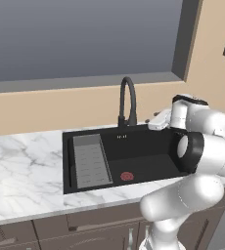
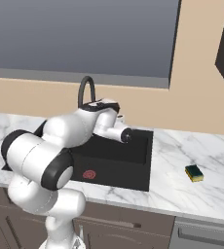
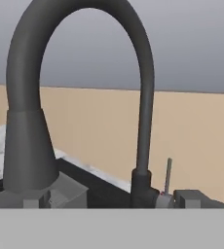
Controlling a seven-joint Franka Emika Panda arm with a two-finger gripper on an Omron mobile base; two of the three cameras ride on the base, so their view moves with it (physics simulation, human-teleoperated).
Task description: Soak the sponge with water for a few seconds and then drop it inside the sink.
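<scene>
No step of the task looked done. Left base view: sink (image 1: 153, 163) was dry, no stream under the faucet (image 1: 127, 101); grey tray insert (image 1: 90, 161) filled the basin's left part, red drain (image 1: 127, 176) lay near the front wall; the arm's wrist hung over the basin's back right rim, leaving open room mid-basin.

Right base view: sponge (image 2: 194, 172) lay on the marble counter (image 2: 201, 155) right of the sink, well apart from the basin edge and from the gripper (image 2: 126, 135); counter around it looked free for an approach from above; the front counter edge was near.

Hand view: faucet arch loomed close ahead, its lever (image 3: 168, 176) upright at the base; fingertips were visible at the bottom; jaws judged spread wide, holding nothing. Left: open tap, fetch sponge, soak, drop.
</scene>
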